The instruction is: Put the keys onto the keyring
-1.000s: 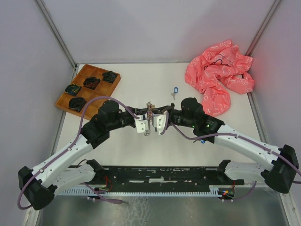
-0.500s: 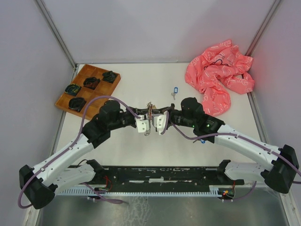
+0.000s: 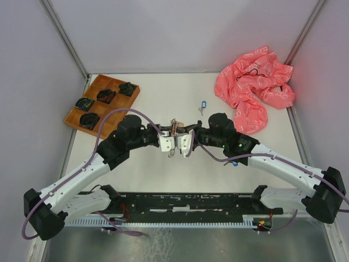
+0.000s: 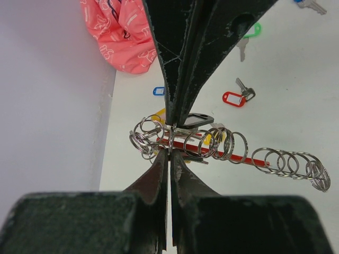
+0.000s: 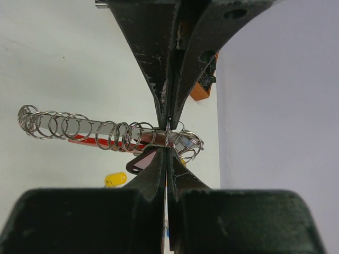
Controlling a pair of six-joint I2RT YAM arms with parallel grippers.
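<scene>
The white table (image 3: 152,170) bore a wooden tray (image 3: 102,83) left of the left gripper (image 4: 169,138), a blue-tagged key (image 3: 203,104) and pink cloth (image 3: 256,87) beyond the right gripper (image 5: 167,133).

**Silver loops, one red strip, bright tags on white**

Between the scuffed black fingers of the left gripper (image 4: 170,138), the keyring (image 4: 212,144) shows silvery loops over a red strip. A black tag (image 4: 193,120) sits just above the tips and a yellow tag (image 4: 157,114) peeps out beside them. Beyond the fingertips, a red tag (image 4: 233,99), a blue tag (image 4: 159,91) and a green tag (image 4: 254,29) hang on silver keys (image 4: 242,85) over the white table (image 4: 296,95). Farther off, the cloth (image 4: 119,32) is salmon pink with a white print. Past the tips of the right gripper (image 5: 167,138), also black, the tray (image 5: 202,91) is orange-brown. Purple cables (image 3: 109,117) loop over the left arm (image 3: 76,177), which is white with black joints.
</scene>
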